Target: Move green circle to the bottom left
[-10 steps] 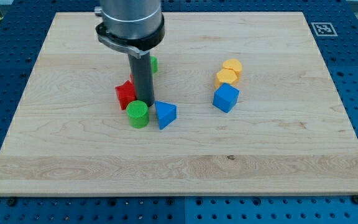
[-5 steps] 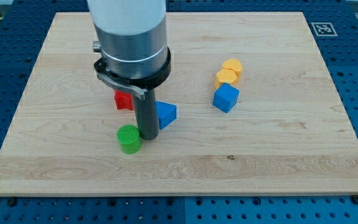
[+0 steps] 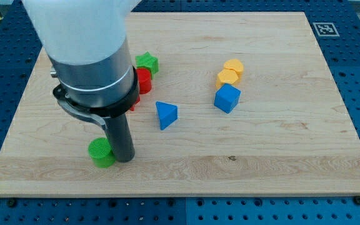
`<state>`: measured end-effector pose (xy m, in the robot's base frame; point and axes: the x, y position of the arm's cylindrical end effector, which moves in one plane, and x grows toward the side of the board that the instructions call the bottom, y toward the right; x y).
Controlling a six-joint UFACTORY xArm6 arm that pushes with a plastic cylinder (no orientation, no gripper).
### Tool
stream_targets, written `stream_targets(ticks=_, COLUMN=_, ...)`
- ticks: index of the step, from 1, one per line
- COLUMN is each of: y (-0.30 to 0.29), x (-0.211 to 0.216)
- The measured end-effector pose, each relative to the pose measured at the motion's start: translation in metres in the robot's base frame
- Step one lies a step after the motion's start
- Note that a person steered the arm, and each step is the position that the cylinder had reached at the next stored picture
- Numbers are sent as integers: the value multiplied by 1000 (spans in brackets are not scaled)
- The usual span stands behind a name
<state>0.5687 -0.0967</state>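
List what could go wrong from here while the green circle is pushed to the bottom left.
My tip touches the green circle on its right side, not squarely behind it for a down-left push, so the round block may roll off sideways and slip away. The circle is already near the board's bottom edge; overshooting could send it off. My arm hides part of the red block, so clearance there is uncertain.

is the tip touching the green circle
Touching: the camera view shows my tip pressed against the green circle's right side, no gap between them.
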Motion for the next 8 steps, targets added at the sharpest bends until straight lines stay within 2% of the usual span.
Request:
stream_targets(ticks=3, y=-57, x=-17)
stream_targets(ticks=8, y=-76, x=0)
